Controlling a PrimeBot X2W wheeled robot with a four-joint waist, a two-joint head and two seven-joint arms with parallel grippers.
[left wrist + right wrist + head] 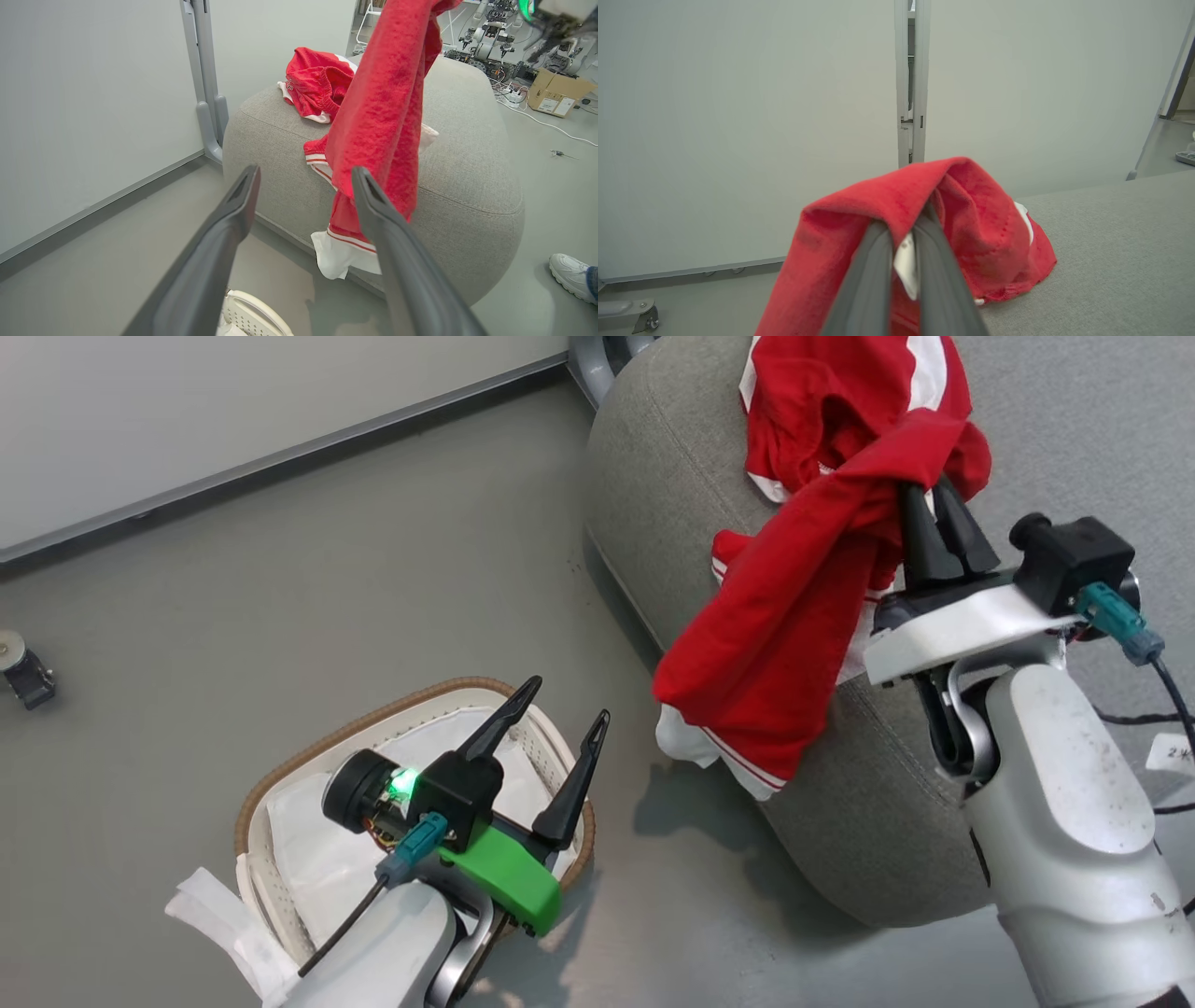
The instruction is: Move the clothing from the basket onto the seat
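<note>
Progress looks close to complete; the basket (308, 747), on the floor at the near left, shows a white liner sheet (317, 840) inside and no red cloth that I can see, though the left arm covers part of it; the clothing (383, 116) is all over at the seat (672, 457), the big grey cushion on the right. The far garment (822, 401) already lies crumpled on the far part of the seat top; the held garment (794, 644) is not yet let go; the right tool (929, 499) is clamped together on its upper fold and holds it above the seat, so that it drapes over the seat's near-left edge with its white-trimmed hem hanging off the side toward the floor. What is left, by my judgement: bring that piece further onto the cushion, release it, and draw the arm clear. The left tool (571, 698) hovers above the basket with its fingers apart and nothing between them. Count: two red garments, one lying and one held; one basket; one liner sheet; one seat; two tools.
</note>
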